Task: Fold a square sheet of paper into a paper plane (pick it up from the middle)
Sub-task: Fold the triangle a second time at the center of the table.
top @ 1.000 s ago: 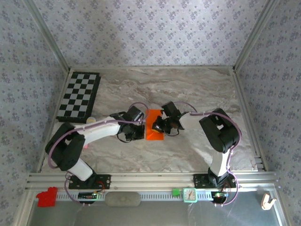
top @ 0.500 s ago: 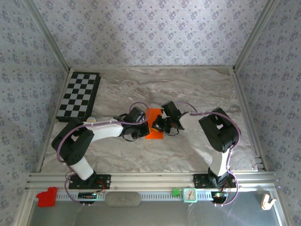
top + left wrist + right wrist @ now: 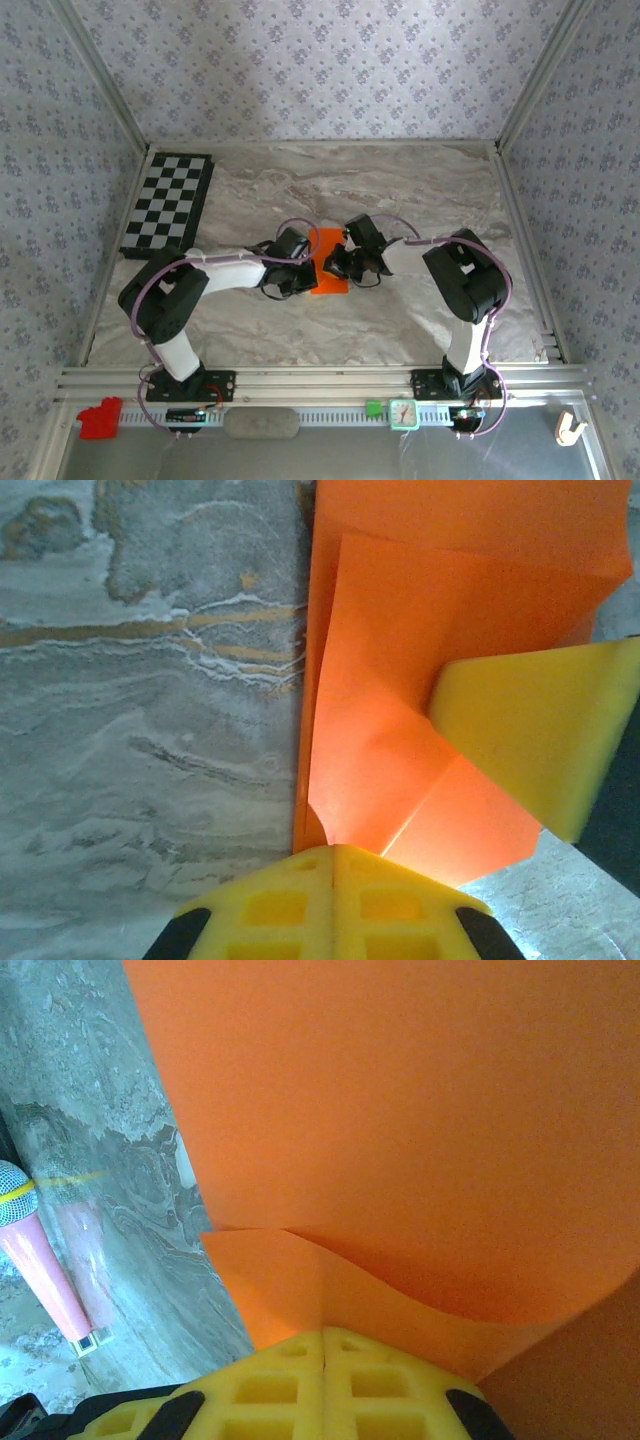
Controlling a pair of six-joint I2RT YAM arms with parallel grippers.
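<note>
Top external | left hand (image 3: 305,272), right hand (image 3: 335,266) pressed together on paper (image 3: 330,285) | press crease firmly, keeping edges aligned

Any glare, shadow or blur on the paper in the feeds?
Left wrist: orange paper in focus, a bright glow along one crease. Right wrist: paper close and slightly soft, shadow under its curled edge. Top external: even light, no glare.

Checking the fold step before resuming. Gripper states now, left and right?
Left gripper: shut, tips at the paper edge; grip cannot be told.
Right gripper: shut, tips against the paper; grip cannot be told.
</note>
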